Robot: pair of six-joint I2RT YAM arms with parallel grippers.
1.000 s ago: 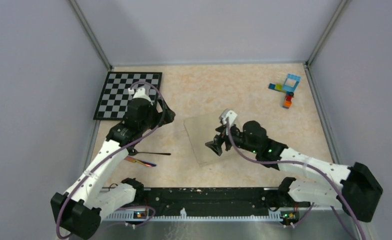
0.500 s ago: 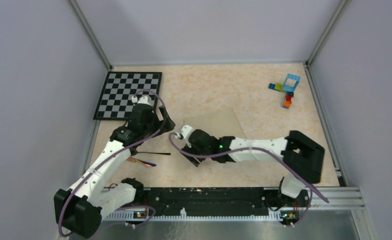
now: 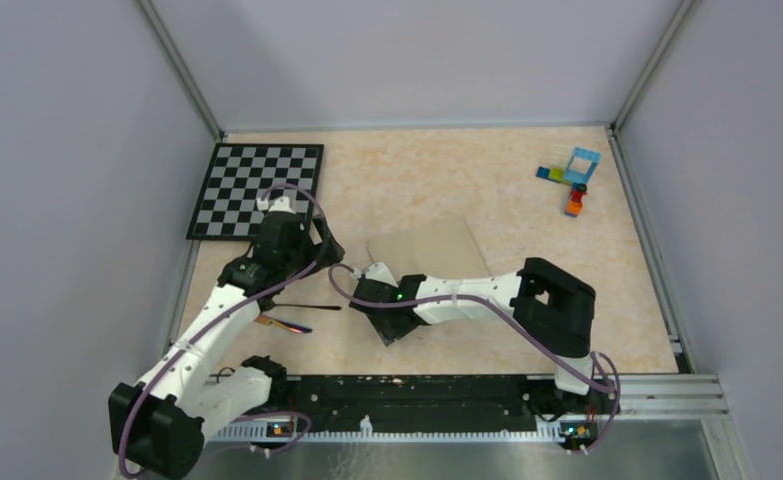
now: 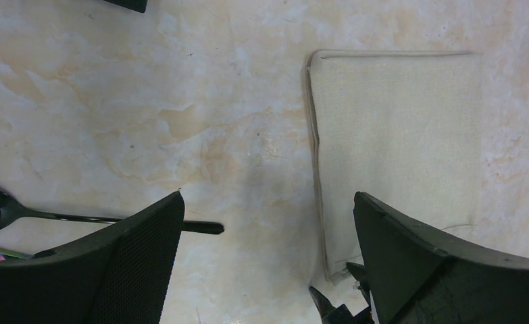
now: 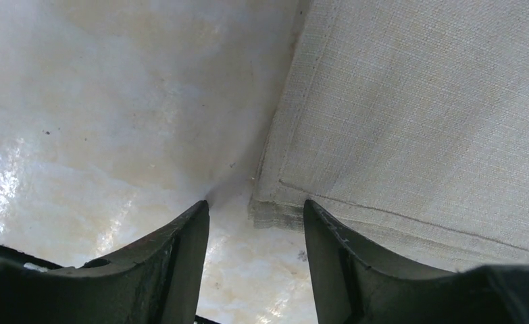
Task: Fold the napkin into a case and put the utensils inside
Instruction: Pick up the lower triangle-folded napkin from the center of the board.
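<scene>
The right gripper [image 5: 256, 229] had swung left to the near corner of the napkin [image 5: 417, 115], which lay between its half-spread jaws, unpinched.

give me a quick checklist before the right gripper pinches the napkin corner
1. Right gripper lined up on the napkin corner: ok, the corner sits between its fingers.
2. Right jaws apart: ok, a clear gap shows between the fingers.
3. Fingers low enough to catch the cloth: cannot tell.
4. Left gripper open and empty: ok, it is above the table by the napkin's edge.
5. Utensils clear of the napkin: ok, they lie on the table to its left, apart from it.
6. Napkin lying flat: ok.
</scene>
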